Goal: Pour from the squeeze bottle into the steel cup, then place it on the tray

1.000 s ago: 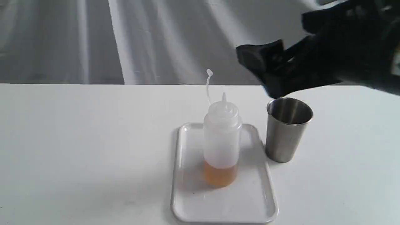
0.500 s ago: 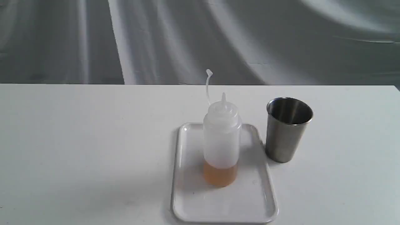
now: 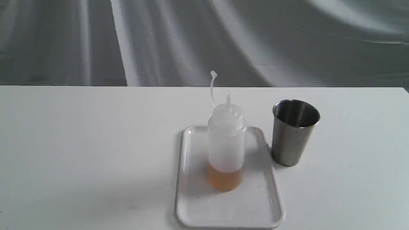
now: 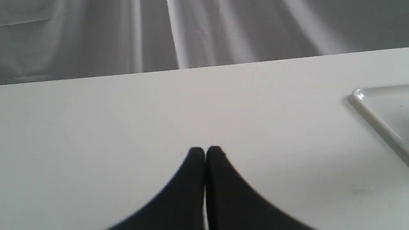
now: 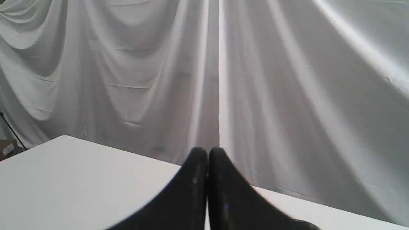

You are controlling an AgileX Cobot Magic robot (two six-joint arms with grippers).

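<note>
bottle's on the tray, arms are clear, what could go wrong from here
1. The squeeze bottle stands uncapped, its cap strap sticking up; a knock could tip it and leak amber liquid onto the tray.
2. The steel cup sits right beside the tray's rim; nudging the tray might topple it.
3. The left gripper, shut, hangs well clear of the tray; only a low sideways sweep could shove it.

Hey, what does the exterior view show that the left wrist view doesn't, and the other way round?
Only the exterior view: the squeeze bottle standing upright on the tray, and the steel cup on the table beside the tray. Only the left wrist view: the left gripper, jaws shut, over the table. Both: the tray (just a corner in the wrist view), the table, the grey drape.
</note>
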